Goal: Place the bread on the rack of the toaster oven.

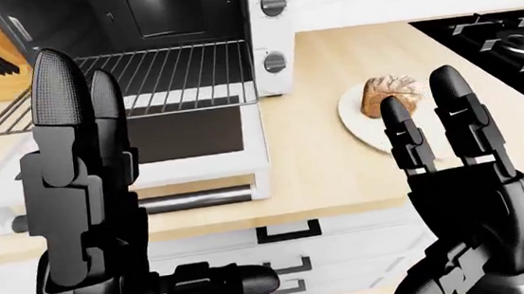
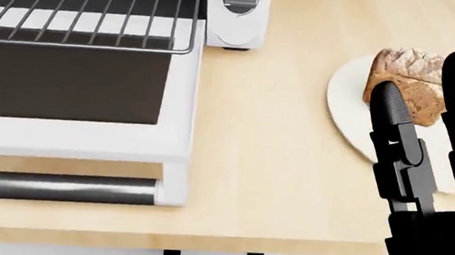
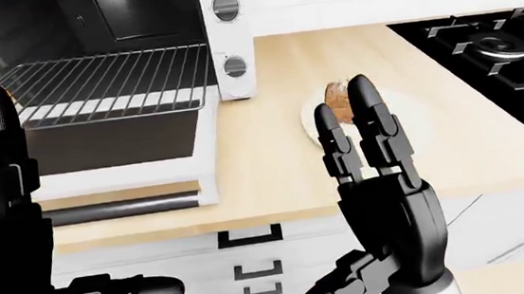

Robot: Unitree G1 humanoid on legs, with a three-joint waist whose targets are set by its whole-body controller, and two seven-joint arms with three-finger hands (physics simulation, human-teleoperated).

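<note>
crusty rough bread (image 2: 408,79), wire metal rack (image 1: 156,78), matt wood counter (image 2: 274,169)

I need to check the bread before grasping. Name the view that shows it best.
The head view: the bread looms large on its plate, only partly behind the right hand's fingers. The left-eye view shows it smaller; in the right-eye view the fingers hide most of it.

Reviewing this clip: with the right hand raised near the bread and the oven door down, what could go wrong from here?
1. The bread sits on a small plate beside the right hand, whose fingers are open; a clumsy grasp might push the plate along the counter instead.
2. The rack is pulled out over the lowered door; the loaded hand may bump it on the way in.
3. The open left hand hangs before the oven in the left-eye view and may obstruct placement.
</note>
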